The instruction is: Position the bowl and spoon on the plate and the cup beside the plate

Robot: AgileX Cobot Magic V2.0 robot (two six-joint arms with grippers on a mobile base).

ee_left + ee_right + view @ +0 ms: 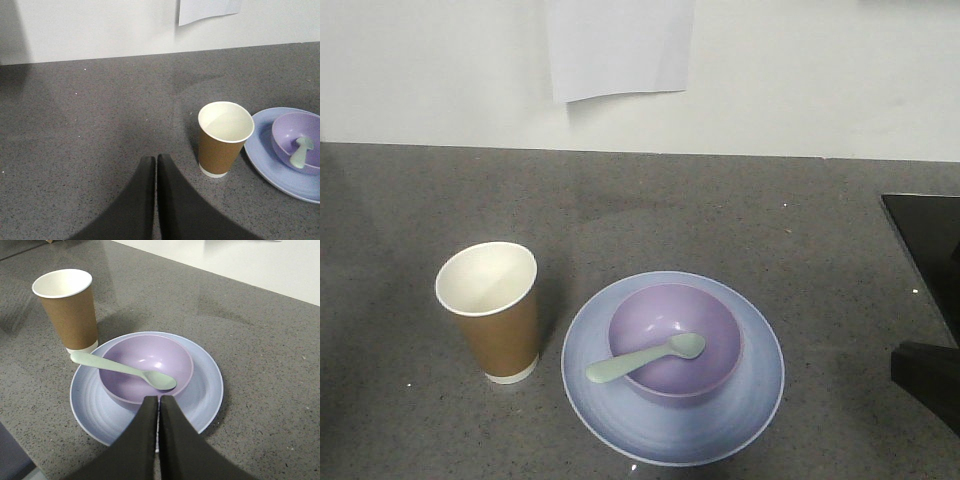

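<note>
On my left wrist feed, the left end effector (156, 159) is clenched, its two dark fingers pressed together with nothing between them, poised above bare counter (90, 125) just to the near left of the cup (225, 137). On my right wrist feed, the right end effector (159, 400) is likewise clenched and empty, its tips held well above the counter, off to the right of the plate. The bowl (675, 340) stands upright on the plate (673, 368), roughly centred and slightly toward the far side. The spoon (645, 358) lies in the bowl with its scoop resting inside the bowl's hollow and its handle propped over the rim, projecting out above the plate toward the cup side. The cup (490, 310) stands upright on the counter just beside the plate, on the left in the front view, with its base close to the plate's rim; I cannot tell whether they touch. A white sheet of paper (618, 45) hangs on the wall behind the counter. A dark object (930, 300) occupies the right edge of the front view.
</note>
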